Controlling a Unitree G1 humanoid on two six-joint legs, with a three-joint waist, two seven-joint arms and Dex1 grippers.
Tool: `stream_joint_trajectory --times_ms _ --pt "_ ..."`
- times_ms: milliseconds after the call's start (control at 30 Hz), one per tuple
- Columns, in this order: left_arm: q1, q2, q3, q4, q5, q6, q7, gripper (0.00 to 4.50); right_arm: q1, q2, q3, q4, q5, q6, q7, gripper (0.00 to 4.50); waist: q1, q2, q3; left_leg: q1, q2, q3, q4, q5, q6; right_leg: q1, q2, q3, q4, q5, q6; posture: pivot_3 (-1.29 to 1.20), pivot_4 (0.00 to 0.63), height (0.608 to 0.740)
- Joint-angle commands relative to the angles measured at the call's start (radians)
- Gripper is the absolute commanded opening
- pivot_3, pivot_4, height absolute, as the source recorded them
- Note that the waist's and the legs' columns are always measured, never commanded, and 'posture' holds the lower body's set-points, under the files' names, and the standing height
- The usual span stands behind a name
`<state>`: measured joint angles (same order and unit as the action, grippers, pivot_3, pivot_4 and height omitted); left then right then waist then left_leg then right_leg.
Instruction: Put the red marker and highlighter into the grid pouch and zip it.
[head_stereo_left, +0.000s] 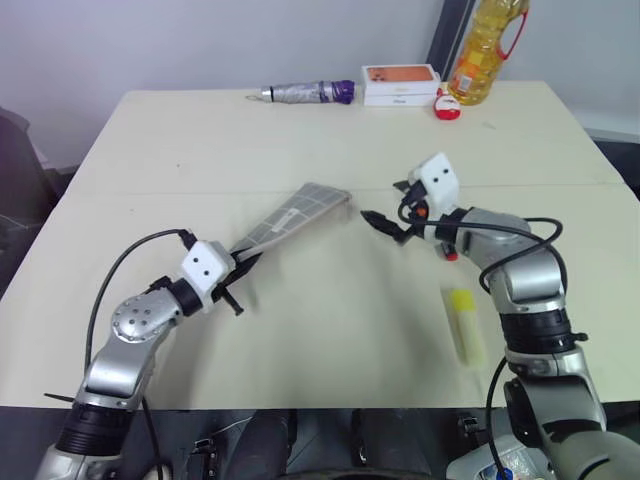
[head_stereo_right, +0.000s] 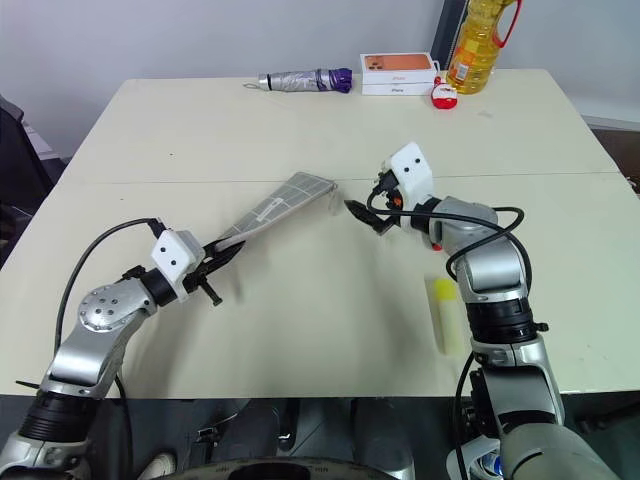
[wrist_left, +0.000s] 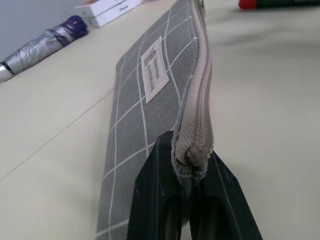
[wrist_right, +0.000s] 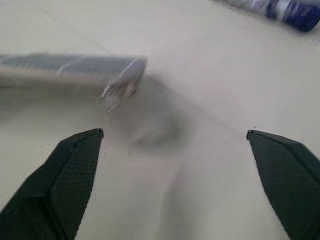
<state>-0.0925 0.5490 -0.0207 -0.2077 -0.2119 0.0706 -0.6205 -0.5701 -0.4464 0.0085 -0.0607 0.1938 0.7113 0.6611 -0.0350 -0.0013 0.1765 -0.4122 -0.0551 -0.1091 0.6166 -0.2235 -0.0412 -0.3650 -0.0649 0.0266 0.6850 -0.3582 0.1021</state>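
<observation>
Grey fabric with white grid lines, the grid pouch (head_stereo_left: 291, 218) is clamped at its near end by the left pincer (head_stereo_left: 237, 277), whose two black fingers (wrist_left: 155, 200) are pressed together on the zipper end; from there the pouch slants away toward the right pincer (head_stereo_left: 385, 222), its far corner raised off the cream worktop (head_stereo_left: 320, 330). What lies inside the pouch cannot be told. The right pincer hangs just beyond that far corner with its fingers spread wide apart and nothing between them. The highlighter (head_stereo_left: 466, 324) lies flat on the worktop beside the right forearm, closer to the near edge than the right pincer and apart from the pouch. A small red tip, seemingly the red marker (head_stereo_left: 451, 256), peeks out under the right wrist. The left wrist view adds the small white label (wrist_left: 153, 70) and the pale zipper (wrist_left: 199, 100) running along the pouch's upper edge, closed as far as can be seen. The head views add a folded umbrella (head_stereo_left: 305, 93), a white box (head_stereo_left: 401, 85), a small red-and-white round object (head_stereo_left: 447, 107) and a yellow oil bottle (head_stereo_left: 484, 45) far beyond both pincers.
</observation>
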Motion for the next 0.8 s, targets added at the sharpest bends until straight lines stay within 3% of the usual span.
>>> stream_joint_trajectory --times_ms 33,400,467,700,800 --pt "-0.006 -0.025 0.004 -0.071 -0.012 0.041 0.025 0.00 0.008 0.036 0.000 -0.082 0.041 0.029 -0.027 4.47 -0.001 0.000 0.000 0.000 0.000 0.000 0.000 0.000 0.000 0.000 0.000 0.000 0.000 0.000 0.000 0.00 0.150 0.740" --pt "0.001 -0.060 -0.010 -0.131 -0.004 0.095 0.014 0.00 -0.041 0.156 0.020 0.022 0.025 -0.018 -0.134 4.47 -0.005 0.000 0.000 0.000 0.000 0.000 0.000 0.000 -0.001 0.000 0.000 0.000 0.000 0.000 0.000 0.00 0.150 0.740" --pt "0.004 -0.059 -0.006 -0.135 -0.004 0.099 0.011 0.00 -0.053 0.160 0.022 0.040 0.026 -0.027 -0.137 3.66 -0.005 0.000 0.000 0.000 0.000 0.000 0.000 0.000 -0.001 0.000 0.001 0.000 0.000 0.000 0.000 0.00 0.150 0.740" --pt "0.012 -0.063 -0.001 -0.144 0.014 0.108 0.030 0.00 -0.051 0.153 0.075 0.007 0.023 -0.031 -0.111 0.03 -0.007 0.000 0.000 0.000 0.000 0.000 0.000 0.000 -0.001 0.000 0.000 0.000 0.000 0.000 0.000 0.00 0.150 0.740" --pt "0.005 -0.074 -0.012 -0.140 0.021 0.116 0.043 0.00 -0.015 0.119 0.172 -0.092 0.009 -0.024 -0.054 0.03 -0.006 0.000 0.000 0.000 0.000 0.000 0.000 0.000 -0.001 -0.001 0.000 0.000 0.000 0.000 0.000 0.00 0.150 0.740"
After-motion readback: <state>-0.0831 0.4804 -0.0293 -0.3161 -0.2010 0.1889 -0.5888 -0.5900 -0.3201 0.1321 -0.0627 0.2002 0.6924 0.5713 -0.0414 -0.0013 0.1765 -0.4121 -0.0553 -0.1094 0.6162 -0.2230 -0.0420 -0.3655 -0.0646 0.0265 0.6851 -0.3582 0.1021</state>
